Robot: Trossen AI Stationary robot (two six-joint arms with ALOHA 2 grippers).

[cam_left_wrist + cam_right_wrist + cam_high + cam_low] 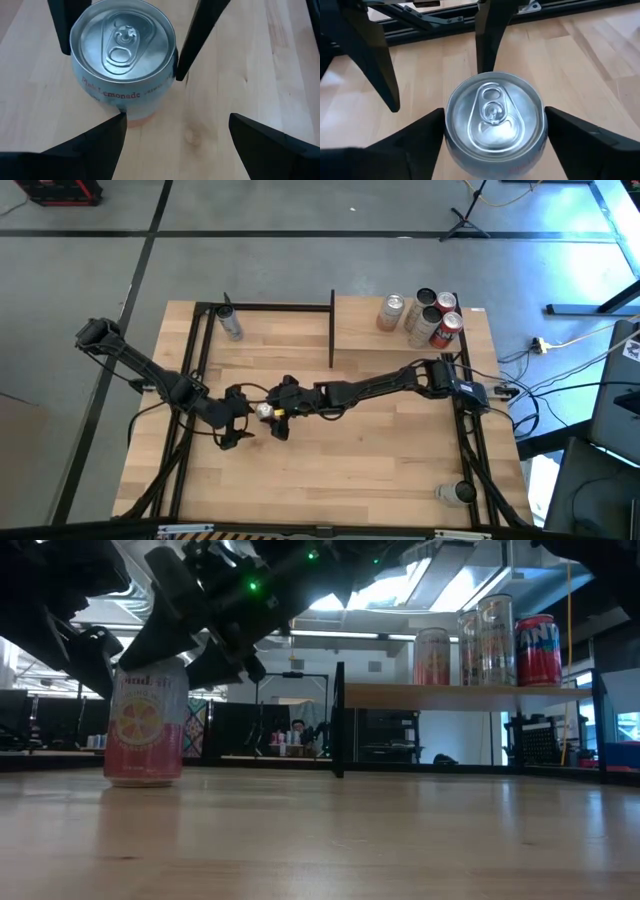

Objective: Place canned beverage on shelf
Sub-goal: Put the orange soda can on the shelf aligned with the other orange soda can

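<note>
The right gripper is straddling the lemonade can mid-tabletop, fingers spread either side, left gripper gaping alongside, so squeezing, lifting and carrying to the shelf are coming next.

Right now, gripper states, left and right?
Left gripper: jaws open, beside the pink lemonade can, holding nothing.
Right gripper: jaws around the can, one at each side; a firm grip cannot be told.

Pink lemonade can upright on desk, mid-left, unopened. Shelf far right, pale wood, black posts, w/ cans.
</note>
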